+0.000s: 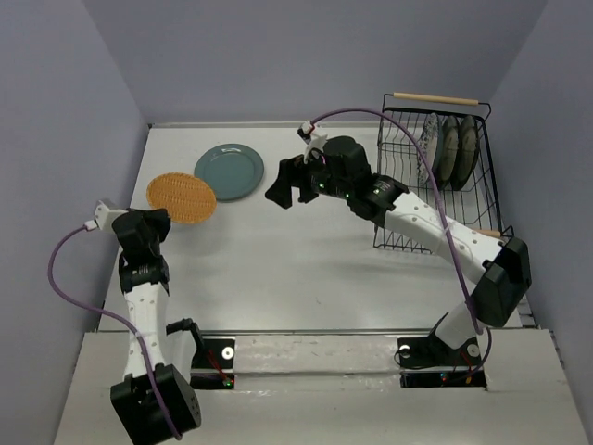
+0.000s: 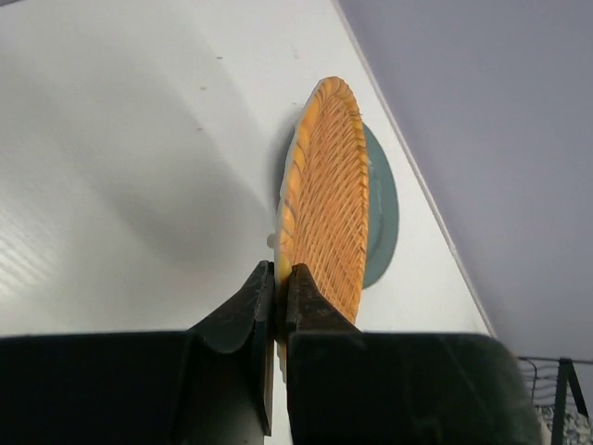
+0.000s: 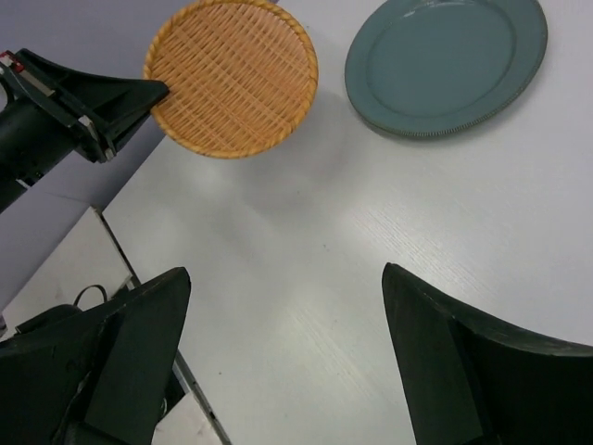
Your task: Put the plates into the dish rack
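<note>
Teal plate (image 2: pixel 383 206) mostly behind the orange plate (image 2: pixel 326 199); just a corner sliver of dish rack (image 2: pixel 561 399).

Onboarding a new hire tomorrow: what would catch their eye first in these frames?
The woven orange plate at the far left, pinched by its rim in the left gripper, with the teal plate lying flat just beyond it. Next, the right gripper hanging open over mid-table, and three plates standing upright in the dish rack at the far right.
</note>
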Robot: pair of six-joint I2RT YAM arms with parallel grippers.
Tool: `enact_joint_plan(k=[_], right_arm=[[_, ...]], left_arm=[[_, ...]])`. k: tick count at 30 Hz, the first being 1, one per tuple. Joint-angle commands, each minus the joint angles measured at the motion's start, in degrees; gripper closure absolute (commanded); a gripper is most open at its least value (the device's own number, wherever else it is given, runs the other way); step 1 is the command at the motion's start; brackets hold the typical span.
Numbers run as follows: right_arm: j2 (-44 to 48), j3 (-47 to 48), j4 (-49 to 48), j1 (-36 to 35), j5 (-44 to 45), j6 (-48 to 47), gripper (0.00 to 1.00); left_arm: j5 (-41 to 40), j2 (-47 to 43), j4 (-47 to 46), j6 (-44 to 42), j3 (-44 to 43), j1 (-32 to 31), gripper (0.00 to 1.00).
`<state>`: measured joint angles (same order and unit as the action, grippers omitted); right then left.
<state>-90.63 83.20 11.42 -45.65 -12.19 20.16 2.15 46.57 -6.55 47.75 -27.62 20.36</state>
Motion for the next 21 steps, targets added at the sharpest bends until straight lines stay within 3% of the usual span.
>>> enact_joint_plan(k=[1, 4, 8, 11, 15, 21], right_arm=[[1.5, 4.6, 1.7, 0.2, 1.9, -1.8, 0.09], [2.0, 4.6, 2.2, 3.3, 0.7, -1.2, 0.09], [3.4, 4.2, 2.4, 8.4, -3.5, -0.1, 0.08], [4.5, 3.9, 2.4, 13.0, -11.9, 0.4, 0.08], [6.1, 2.6, 2.3, 13.7, -16.4, -0.1, 0.08], [7.0, -0.4, 2.2, 15.0, -16.1, 1.1, 0.07]], left_arm=[[1.3, -2.4, 2.2, -5.7, -8.0, -4.9, 0.94], [8.4, -1.9, -0.6, -7.4, -11.7, -8.6, 0.94], [24.8, 0.5, -8.3, -9.1, -16.6, -14.6, 0.94], [31.4, 1.3, -13.4, -9.3, -18.0, -19.1, 0.94], [35.5, 2.5, -17.4, -9.0, -18.7, -23.9, 0.94], [42.3, 3.6, -25.2, -5.1, -18.0, -28.4, 0.94]])
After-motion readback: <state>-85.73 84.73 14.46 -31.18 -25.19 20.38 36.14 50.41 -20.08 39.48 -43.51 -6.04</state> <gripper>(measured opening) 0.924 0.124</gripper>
